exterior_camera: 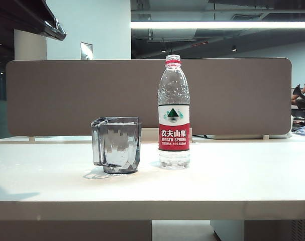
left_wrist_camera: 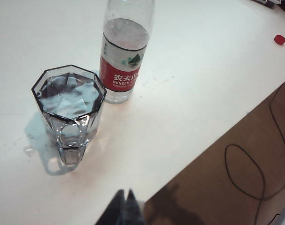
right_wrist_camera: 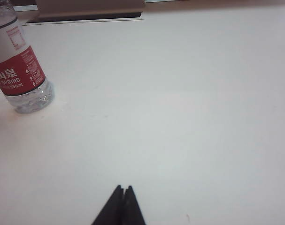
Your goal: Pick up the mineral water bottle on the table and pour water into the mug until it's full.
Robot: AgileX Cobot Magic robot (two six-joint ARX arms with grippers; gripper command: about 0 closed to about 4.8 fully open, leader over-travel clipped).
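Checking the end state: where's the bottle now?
In the exterior view the bottle stands upright near the table's middle, just right of the mug, clear of both shut grippers, left and right.

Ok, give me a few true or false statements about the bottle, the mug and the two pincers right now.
1. The bottle stands upright on the table. True.
2. The mug is empty. False: it holds water nearly to the rim.
3. The bottle's cap is on. False: the neck is open, and a red cap lies apart on the table.
4. The left pincer is shut, short of the mug. True.
5. The right pincer grips the bottle. False: it is shut on nothing, away from it.
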